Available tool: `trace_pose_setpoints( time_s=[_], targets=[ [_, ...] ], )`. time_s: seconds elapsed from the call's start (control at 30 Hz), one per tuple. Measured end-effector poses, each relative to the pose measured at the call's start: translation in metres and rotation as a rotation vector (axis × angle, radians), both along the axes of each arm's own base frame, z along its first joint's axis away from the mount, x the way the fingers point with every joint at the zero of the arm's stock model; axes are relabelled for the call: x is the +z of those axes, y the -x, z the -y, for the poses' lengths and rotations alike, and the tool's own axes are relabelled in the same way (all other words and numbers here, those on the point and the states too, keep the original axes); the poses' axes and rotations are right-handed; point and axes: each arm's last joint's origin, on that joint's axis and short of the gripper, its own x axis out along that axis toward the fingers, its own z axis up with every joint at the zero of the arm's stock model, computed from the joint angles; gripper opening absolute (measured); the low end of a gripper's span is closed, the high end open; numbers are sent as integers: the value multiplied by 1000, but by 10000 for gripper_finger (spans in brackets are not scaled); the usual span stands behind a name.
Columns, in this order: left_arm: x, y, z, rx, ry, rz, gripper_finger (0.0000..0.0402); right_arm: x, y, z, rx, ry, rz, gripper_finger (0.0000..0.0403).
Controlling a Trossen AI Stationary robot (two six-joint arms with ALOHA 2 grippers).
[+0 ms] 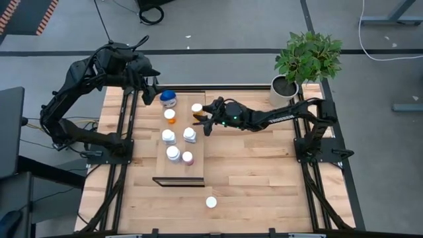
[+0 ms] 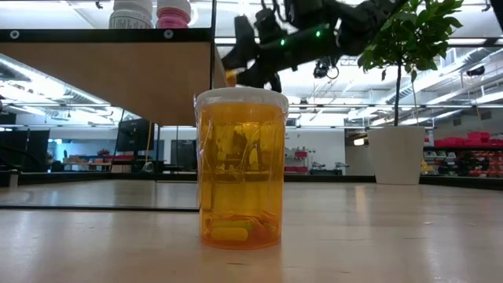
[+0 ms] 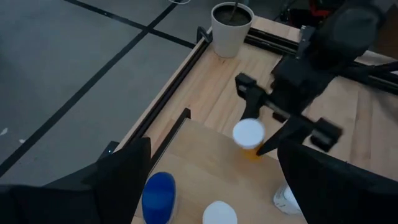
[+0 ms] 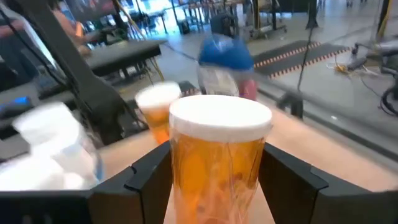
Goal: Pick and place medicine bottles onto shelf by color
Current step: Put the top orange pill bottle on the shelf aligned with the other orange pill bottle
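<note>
The shelf (image 1: 198,168) lies left of the table's middle. On it stand a blue bottle (image 1: 168,99), an orange one (image 1: 170,116), three white ones (image 1: 168,137) and a pink one (image 1: 188,158). My right gripper (image 1: 200,116) reaches in from the right over the shelf's far end. It is shut on a white-capped orange bottle (image 4: 221,118), which also shows in the left wrist view (image 3: 249,135). My left gripper (image 3: 211,186) hangs open above the shelf's far left corner, above the blue bottle (image 3: 158,196). Another orange bottle (image 2: 240,169) stands on its base on the tabletop near the front edge (image 1: 211,202). My right gripper pinches the orange bottle's body (image 4: 180,168) just below the white cap, one finger (image 4: 146,180) on each side. The fingers come nearly level from the table's right side. The bottle stands upright; whether its base touches the shelf I cannot tell.
A white pot (image 1: 285,86) with a green plant stands at the table's far right corner. Dark frame rails (image 1: 122,165) run along the table's left and right sides. Bare tabletop (image 1: 258,172) lies right of the shelf.
</note>
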Motion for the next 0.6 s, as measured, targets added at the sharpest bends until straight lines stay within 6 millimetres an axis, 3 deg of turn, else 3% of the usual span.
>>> trace_pose_setpoints(
  time_s=[0.27, 0.6],
  targets=[
    [0, 0, 0, 4, 6, 2, 355, -16, -9, 2, -18, 30, 23, 223],
    [-1, -2, -1, 5, 9, -5, 355, -17, -9, 4, -44, 100, 1, 223]
  ],
)
